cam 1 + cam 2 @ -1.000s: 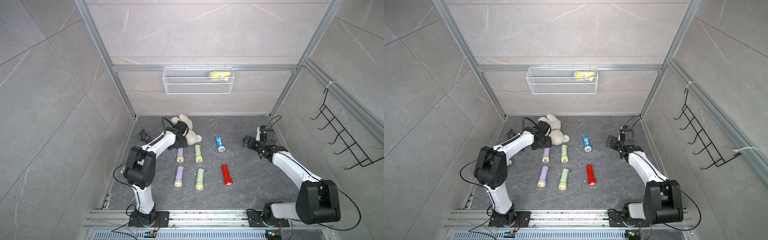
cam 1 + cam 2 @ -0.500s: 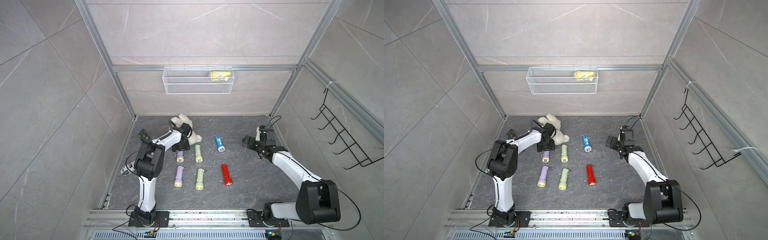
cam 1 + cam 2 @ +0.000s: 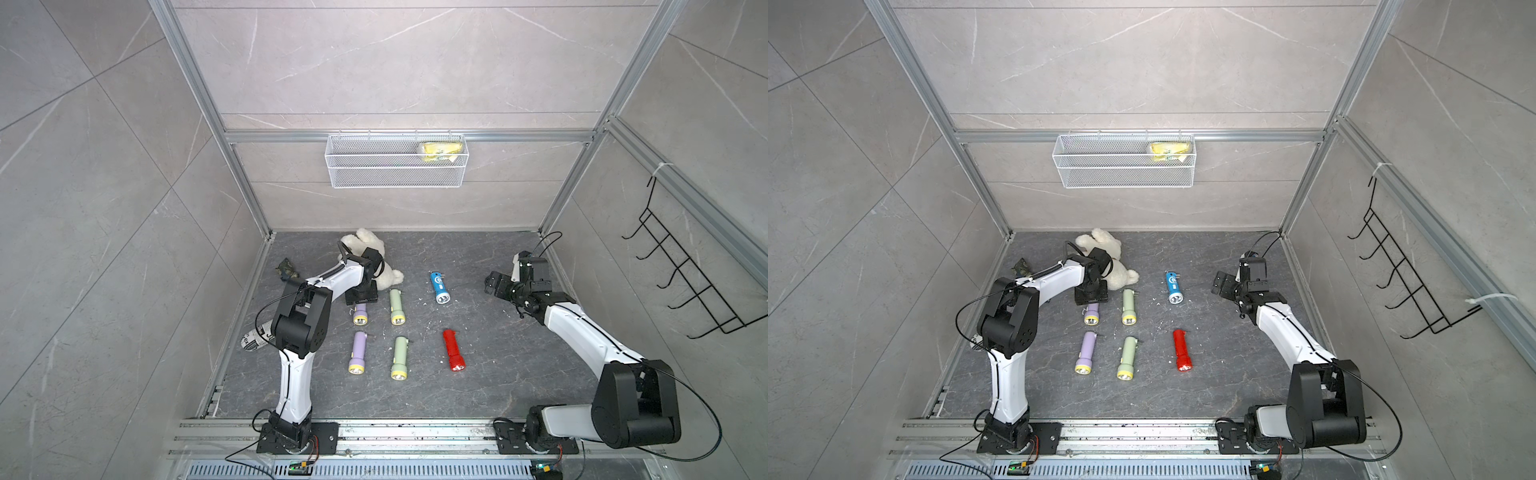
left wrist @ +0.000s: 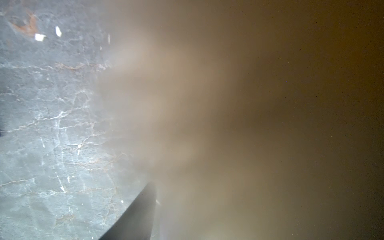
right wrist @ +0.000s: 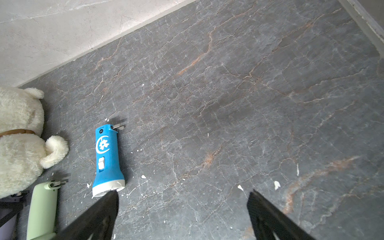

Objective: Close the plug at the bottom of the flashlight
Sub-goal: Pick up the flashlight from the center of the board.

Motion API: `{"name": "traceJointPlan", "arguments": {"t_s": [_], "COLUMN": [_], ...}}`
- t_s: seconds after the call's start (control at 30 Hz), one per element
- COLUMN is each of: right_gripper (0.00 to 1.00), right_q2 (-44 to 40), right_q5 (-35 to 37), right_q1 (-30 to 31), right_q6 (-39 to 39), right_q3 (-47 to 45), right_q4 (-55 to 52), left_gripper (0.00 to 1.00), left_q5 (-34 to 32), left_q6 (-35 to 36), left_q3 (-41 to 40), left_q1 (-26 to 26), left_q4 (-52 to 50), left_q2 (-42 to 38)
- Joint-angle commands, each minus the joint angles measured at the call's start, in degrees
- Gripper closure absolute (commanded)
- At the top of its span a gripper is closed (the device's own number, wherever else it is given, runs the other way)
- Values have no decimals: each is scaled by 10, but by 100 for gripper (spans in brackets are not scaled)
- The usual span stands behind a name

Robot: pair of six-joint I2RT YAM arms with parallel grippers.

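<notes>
Nearest me, well short of the bear (image 3: 363, 240), 3 flashlights lie in a row: the near purple flashlight (image 3: 358, 352), the near green flashlight (image 3: 400, 358) and the red flashlight (image 3: 453, 350). Closer to the bear lie 3 more: the far purple flashlight (image 3: 360, 314), the far green flashlight (image 3: 396, 306) just beside the bear's foot, and the blue flashlight (image 3: 439, 287) a little off to the bear's side.

In both top views my left gripper (image 3: 361, 296) sits over the tail end of the far purple flashlight, right against the bear. It covers that end, so what lies under it is hidden from me, but the jaws are about half open, though I cannot tell whether they are moving. The left wrist view is no help: a tan blur fills most of it, leaving only 1 dark finger (image 4: 137, 214) and a strip of floor (image 4: 52, 124).

My right gripper (image 5: 184, 192) hangs spread wide, nothing between its fingers (image 5: 99, 214), beyond the blue flashlight from the bear. Only the right wrist view gives detail: the blue flashlight's plug (image 5: 118, 127) stands folded out at its tail, and the far green flashlight's prongs (image 5: 59, 184) too.

Farthest, behind the bear on the back wall, hangs a wire basket (image 3: 395, 174) holding a yellow packet (image 3: 440, 150).
</notes>
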Motion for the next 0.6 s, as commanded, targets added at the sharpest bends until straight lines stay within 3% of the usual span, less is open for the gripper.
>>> {"name": "traceJointPlan", "arguments": {"t_s": [0.0,0.2,0.33,0.57], "right_gripper": [0,0,0,0], "right_q2": [10,3,5,14], "right_q5": [7,17,17,10], "right_q1": [2,2,2,2], "right_q6": [-6,-6,-6,-6], "right_q3": [-3,-3,-2,5], "right_q4": [-8,-12,-13,-17], "left_gripper": [42,51,64,68], "left_q5": [10,15,12,-17], "left_q6": [4,0,0,18], "left_q3": [-13,-23,-25,-21], "left_q1": [-5,-5,-7,-7], "left_q4": [-20,-11,-9,-20], "left_q2": [11,19,16,-24]}}
